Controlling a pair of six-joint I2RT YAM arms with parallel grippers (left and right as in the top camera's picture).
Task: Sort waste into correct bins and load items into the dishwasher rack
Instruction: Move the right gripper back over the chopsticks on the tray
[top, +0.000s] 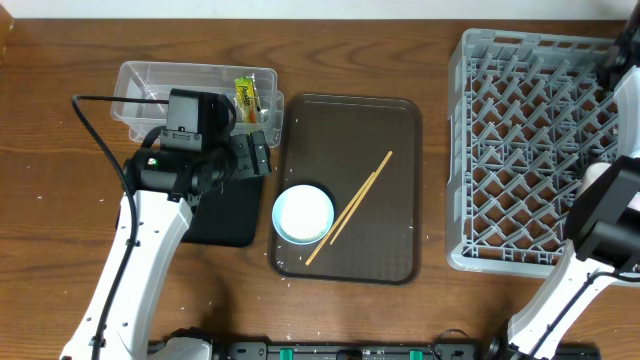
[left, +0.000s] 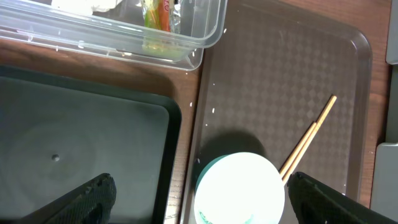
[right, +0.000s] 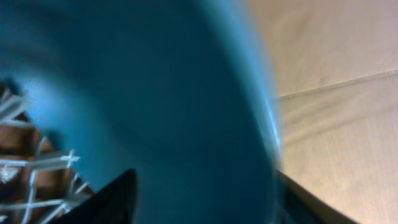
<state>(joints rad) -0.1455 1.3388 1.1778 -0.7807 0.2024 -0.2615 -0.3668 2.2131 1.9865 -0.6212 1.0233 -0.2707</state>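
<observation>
"Where's the plate? I can't find it from above."

"Nor can I. Overhead only shows my right arm out over the dishwasher rack (top: 530, 150), right of the brown serving tray (top: 385, 150). The right wrist camera is filled by the dark blue plate (right: 155, 93), blurred, with rack pegs under it. It lies between the fingers of the right gripper (right: 204, 180), but I can't tell whether they pinch it."

"How will it handle?"

"Stiff, glazed, probably slick, and breakable. I'd hold it by the rim and stand it edge-on between pegs."

"And the left side?"

"The left gripper (left: 202, 183) is spread wide and empty, hovering over the serving tray's left edge. The bowl (left: 239, 190) sits on that tray, in the corner nearest my left arm, with the chopsticks (left: 308, 140) touching its rim. It looks light and hard, so I'd pinch one wall. Only this wrist view shows white specks (left: 214, 112) on the tray clearly, likely rice. The snack wrapper (left: 158, 15) lies in the clear tub (left: 205, 37), just left of the tray's far corner."
</observation>
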